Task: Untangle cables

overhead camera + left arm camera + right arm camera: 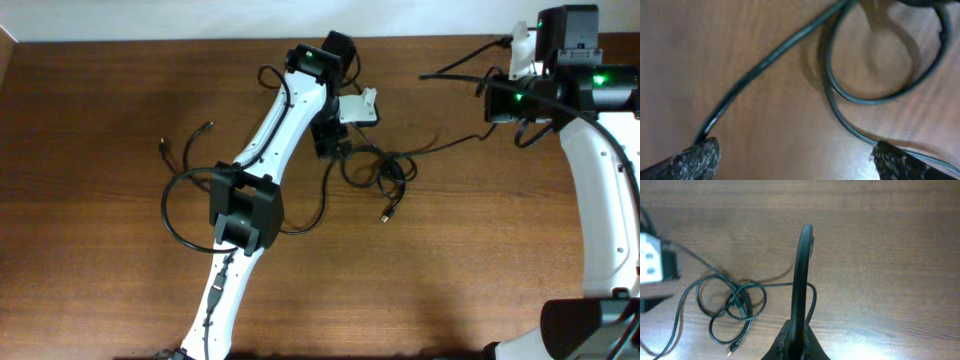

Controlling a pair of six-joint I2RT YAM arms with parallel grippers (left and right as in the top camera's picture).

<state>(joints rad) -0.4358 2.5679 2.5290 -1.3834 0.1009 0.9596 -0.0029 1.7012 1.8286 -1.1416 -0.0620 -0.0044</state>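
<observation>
A knot of thin black cables (pixel 380 170) lies at the table's middle, with a plug end (pixel 385 214) trailing toward the front. My left gripper (pixel 332 150) hangs just left of the knot. In the left wrist view it (pixel 795 157) is open wide, low over the wood, with a cable loop (pixel 860 97) just ahead of the fingertips. My right gripper (pixel 490 100) is at the back right. In the right wrist view it (pixel 799 330) is shut on a black cable (pixel 802 255) that arches upward. The knot (pixel 737 302) lies to its left.
Another thin cable (pixel 185 140) with small plugs lies at the left of the table. A long cable loop (pixel 170 225) curves around my left arm's elbow (pixel 245 205). The left wrist's white camera block (pixel 358 108) sits behind the knot.
</observation>
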